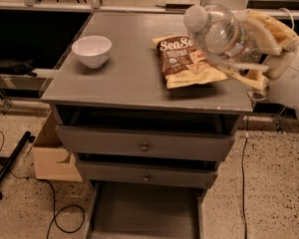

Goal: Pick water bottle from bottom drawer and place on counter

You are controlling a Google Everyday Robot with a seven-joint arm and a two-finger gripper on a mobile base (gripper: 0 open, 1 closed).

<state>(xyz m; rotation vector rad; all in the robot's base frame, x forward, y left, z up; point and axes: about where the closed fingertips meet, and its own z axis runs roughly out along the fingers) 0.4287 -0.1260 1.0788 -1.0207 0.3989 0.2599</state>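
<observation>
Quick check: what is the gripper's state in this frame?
Gripper: shut on the water bottle, raised over the right part of the counter, near the chip bag.

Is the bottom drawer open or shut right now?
Open: the bottom drawer is pulled out, floor showing. The gripper holds the water bottle above the counter at its right side.
</observation>
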